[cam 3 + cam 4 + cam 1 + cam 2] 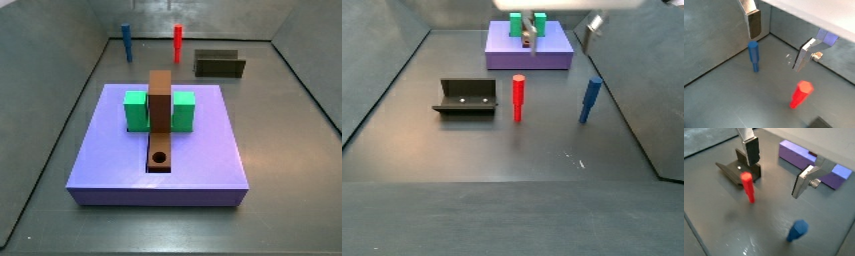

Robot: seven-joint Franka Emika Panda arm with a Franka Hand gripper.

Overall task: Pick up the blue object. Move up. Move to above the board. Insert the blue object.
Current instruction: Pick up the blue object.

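Observation:
The blue object (127,42) is a thin peg standing upright on the grey floor near a wall, beside a red peg (178,42) of like shape. Both pegs also show in the wrist views, the blue object (753,56) and the red peg (748,187). My gripper (779,42) hangs open above the floor with nothing between its fingers (753,25). The blue object stands below one finger, outside the gap. The board (160,120) is a purple slab; a brown piece with a dark hole (160,157) is set into it between green blocks (135,110).
The fixture (465,97) stands on the floor near the red peg (519,97). Grey walls enclose the floor on the sides. The purple slab (502,50) fills the far end in a side view, with the blue object (591,100) close to the side wall.

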